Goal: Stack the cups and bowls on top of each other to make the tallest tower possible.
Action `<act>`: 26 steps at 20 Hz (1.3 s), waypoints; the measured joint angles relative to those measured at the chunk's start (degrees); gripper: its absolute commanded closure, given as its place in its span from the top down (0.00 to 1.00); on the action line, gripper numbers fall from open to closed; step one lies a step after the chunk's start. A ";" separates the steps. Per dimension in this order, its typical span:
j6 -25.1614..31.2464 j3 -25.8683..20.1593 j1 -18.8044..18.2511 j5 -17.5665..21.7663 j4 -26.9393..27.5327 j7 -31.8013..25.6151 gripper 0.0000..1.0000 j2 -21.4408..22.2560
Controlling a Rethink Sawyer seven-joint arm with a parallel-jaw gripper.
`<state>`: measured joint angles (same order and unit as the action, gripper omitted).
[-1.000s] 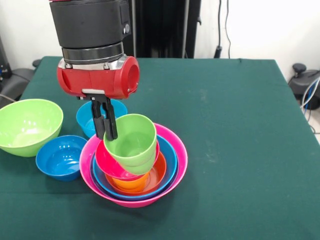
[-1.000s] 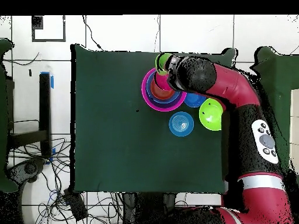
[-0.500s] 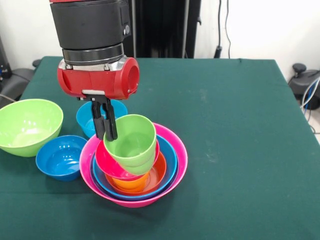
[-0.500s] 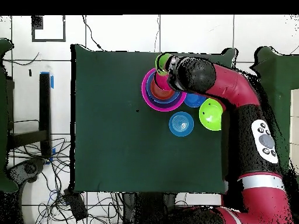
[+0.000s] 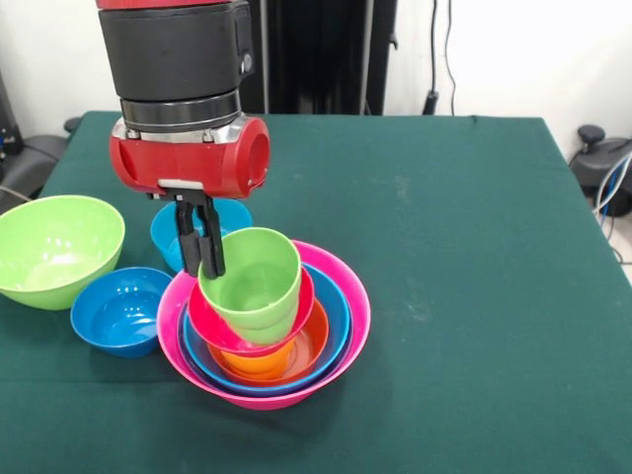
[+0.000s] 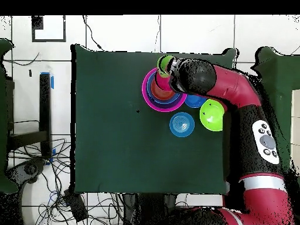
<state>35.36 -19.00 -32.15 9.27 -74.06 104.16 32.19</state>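
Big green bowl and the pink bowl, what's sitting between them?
In the front view, a dark blue bowl sits on the cloth between the green bowl and the pink bowl, close to the pink one's rim.

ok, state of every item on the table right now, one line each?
gripper: shut on the green cup's rim
green cup: upright, held, in the air above the red-pink bowl
red-pink bowl: nested atop the tower
orange bowl: nested in the blue bowl
blue bowl: nested in the pink bowl
pink bowl: on the table, tower base
large green bowl: loose, empty
dark blue bowl: loose, empty
sky blue bowl: loose, behind the gripper
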 measured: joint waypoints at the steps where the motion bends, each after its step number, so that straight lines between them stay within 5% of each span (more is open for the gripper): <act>1: 0.00 0.00 -0.09 0.08 0.00 0.00 0.00 0.00; 26: -3.10 -0.51 -3.61 0.99 -4.62 0.00 0.00 0.95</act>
<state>32.26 -19.51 -35.75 10.26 -78.68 104.16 33.14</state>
